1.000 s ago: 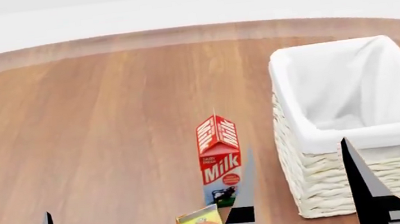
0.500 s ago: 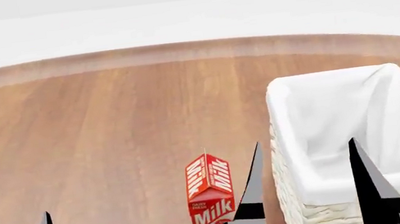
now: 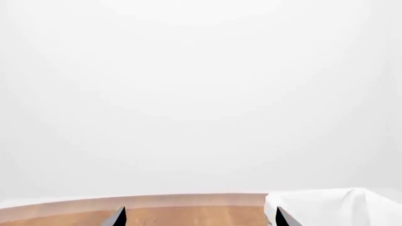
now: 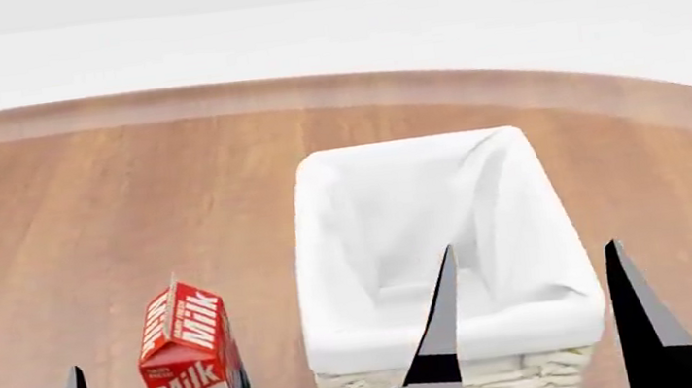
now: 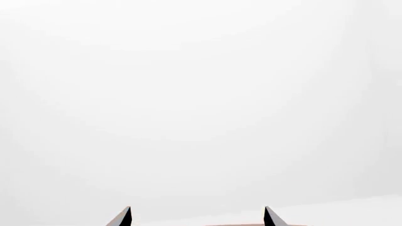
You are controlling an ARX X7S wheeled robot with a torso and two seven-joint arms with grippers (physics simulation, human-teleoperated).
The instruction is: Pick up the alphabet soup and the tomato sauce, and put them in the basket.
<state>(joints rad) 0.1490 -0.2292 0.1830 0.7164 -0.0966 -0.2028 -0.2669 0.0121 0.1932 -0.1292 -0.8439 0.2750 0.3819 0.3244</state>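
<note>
Compared with half a second ago, the head view has swung right: the basket [image 4: 437, 242] now sits at centre instead of at the right edge, and the milk carton [image 4: 190, 363] has shifted from centre to lower left. Basket stands upright on the round wooden table [image 4: 87, 214], white lining folded over its rim, interior showing only cloth. Milk carton stands upright just beside the basket's left side, not touching it. Neither the alphabet soup nor the tomato sauce appears in any view. Right claw [image 4: 537, 329] is released, its two dark fingers spread wide in front of the basket's near wall, holding nothing. Left claw [image 3: 197, 217] is likewise released and empty; its wrist view shows the table edge and a corner of the lining.
</note>
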